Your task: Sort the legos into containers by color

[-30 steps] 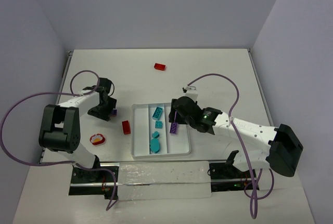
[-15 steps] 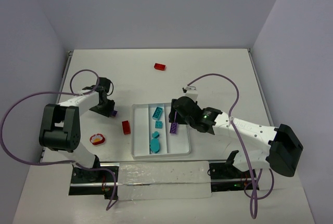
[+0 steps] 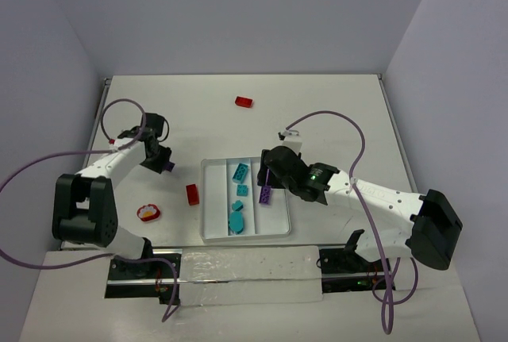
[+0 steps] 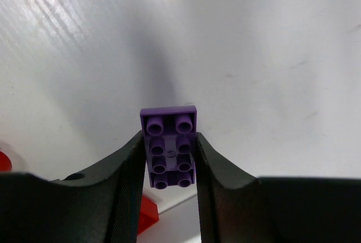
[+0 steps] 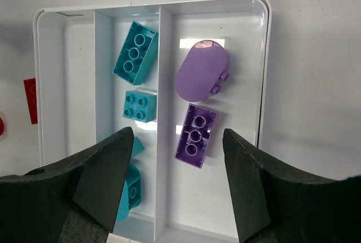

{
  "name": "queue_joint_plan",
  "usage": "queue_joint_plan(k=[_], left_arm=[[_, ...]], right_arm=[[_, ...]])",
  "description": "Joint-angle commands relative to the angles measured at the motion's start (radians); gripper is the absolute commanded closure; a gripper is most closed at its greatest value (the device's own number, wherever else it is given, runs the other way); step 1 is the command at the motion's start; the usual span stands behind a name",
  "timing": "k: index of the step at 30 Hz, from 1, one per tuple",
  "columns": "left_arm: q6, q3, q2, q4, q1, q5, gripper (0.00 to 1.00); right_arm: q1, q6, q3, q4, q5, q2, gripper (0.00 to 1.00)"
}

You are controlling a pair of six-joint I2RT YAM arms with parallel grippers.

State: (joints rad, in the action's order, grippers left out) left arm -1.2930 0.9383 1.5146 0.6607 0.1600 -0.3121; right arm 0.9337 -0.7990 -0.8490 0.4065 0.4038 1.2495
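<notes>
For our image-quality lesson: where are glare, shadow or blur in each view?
Left wrist view: streaky glare on the table upper left, soft shadow above the sharp purple brick in the left claw. Right wrist view: bright reflection on the rounded purple piece and the tray beside it. Top external view: even light, faint shadows, no blur.

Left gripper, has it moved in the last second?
Yes. The left gripper, shut on a purple brick, has shifted slightly backward and to the left, away from the white tray.
</notes>
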Motion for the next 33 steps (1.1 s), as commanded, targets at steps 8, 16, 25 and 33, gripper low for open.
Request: queue_joint_plan(k=[8,16,25,33], left_arm=[[0.14,0.088,-0.183,0.003,0.033,-0.033,1.0],[0.321,0.206,-0.116,0.001,0.35,-0.068,1.0],[0.433,0.252,-0.046,-0.086,0.674,0.053,1.0],[0.446,0.366,0.141,-0.099,0.896,0.076,1.0]], right_arm=[[0.007,-0.006,-0.057,0.013,0.056,-0.025,0.28],[-0.002,0.004,-0.078,0.091,0.137,-0.07,0.25],[-0.248,0.034,0.017,0.141,0.091,-0.256,0.21],[-0.412,0.054,0.064,0.145,0.03,-0.39,0.21]])
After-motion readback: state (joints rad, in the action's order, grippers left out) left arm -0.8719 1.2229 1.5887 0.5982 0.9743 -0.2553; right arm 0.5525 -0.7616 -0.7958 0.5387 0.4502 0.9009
